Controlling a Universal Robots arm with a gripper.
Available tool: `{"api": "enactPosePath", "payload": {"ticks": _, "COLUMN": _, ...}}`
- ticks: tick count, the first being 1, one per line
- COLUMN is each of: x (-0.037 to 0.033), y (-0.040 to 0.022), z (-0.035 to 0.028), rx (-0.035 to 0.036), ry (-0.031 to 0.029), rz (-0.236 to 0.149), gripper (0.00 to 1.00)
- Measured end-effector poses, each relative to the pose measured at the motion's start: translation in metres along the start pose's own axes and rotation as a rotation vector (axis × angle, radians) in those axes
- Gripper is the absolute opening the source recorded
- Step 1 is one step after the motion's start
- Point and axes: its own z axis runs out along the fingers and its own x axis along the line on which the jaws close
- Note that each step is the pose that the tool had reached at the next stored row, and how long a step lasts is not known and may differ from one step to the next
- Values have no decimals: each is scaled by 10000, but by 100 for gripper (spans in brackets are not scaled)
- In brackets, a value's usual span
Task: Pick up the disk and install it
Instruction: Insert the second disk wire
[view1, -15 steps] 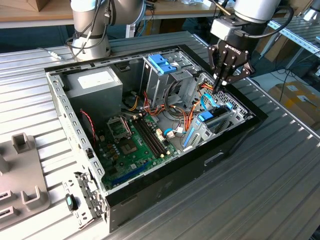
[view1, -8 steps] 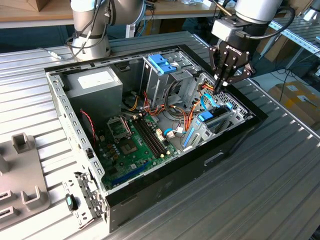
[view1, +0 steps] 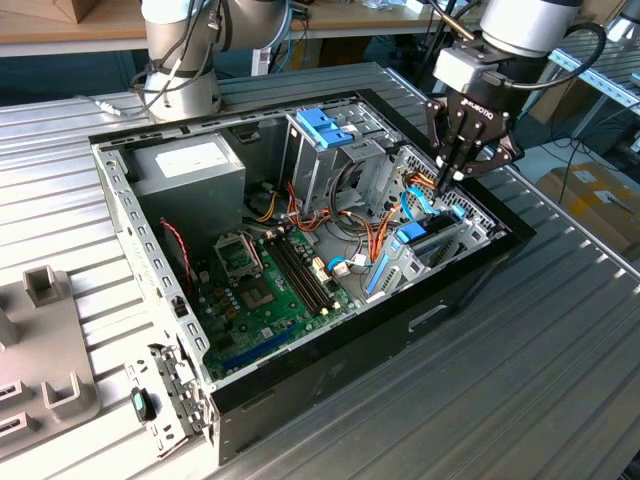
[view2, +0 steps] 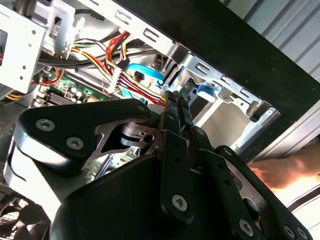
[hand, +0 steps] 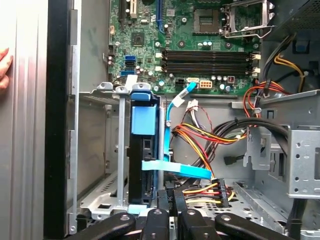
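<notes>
Black and angular, the end effector (view1: 447, 178) hangs inside the open black computer case (view1: 330, 360), at the corner toward the exterior view's right, its fingers (view2: 176, 107) closed on something thin between them. In the second wrist view the closed tips sit just beside a bundle of red, yellow and black power cables (view2: 131, 75). The disk (hand: 142, 150), a flat drive edged by a light blue plastic carrier rail, stands upright on its edge in a silver metal bay (hand: 100, 150) at the case wall, directly beyond the fingertips in the first wrist view; in the exterior view it appears at (view1: 418, 238), below the end effector. A light blue flat data cable (hand: 176, 170) crosses beside it toward a black connector. A green motherboard (view1: 265, 290) lies on the case floor, and a blue plastic bracket (view1: 325, 125) tops the metal drive cage. A person's hand (view2: 280, 172) rests outside the case wall. The case sits on a ribbed grey metal surface (view1: 540, 380).
</notes>
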Motion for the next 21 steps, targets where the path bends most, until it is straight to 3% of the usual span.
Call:
{"api": "enactPosePath", "payload": {"ticks": 4, "x": 40, "y": 1, "z": 15, "rx": 127, "ry": -32, "rz": 18, "gripper": 16}}
{"api": "enactPosePath", "payload": {"ticks": 9, "x": 46, "y": 2, "z": 15, "rx": 131, "ry": -33, "rz": 20, "gripper": 16}}
{"api": "enactPosePath", "payload": {"ticks": 13, "x": 72, "y": 51, "z": 36, "rx": 152, "ry": -55, "rz": 22, "gripper": 16}}
{"api": "enactPosePath", "payload": {"ticks": 21, "x": 87, "y": 75, "z": 76, "rx": 172, "ry": -56, "rz": 24, "gripper": 16}}
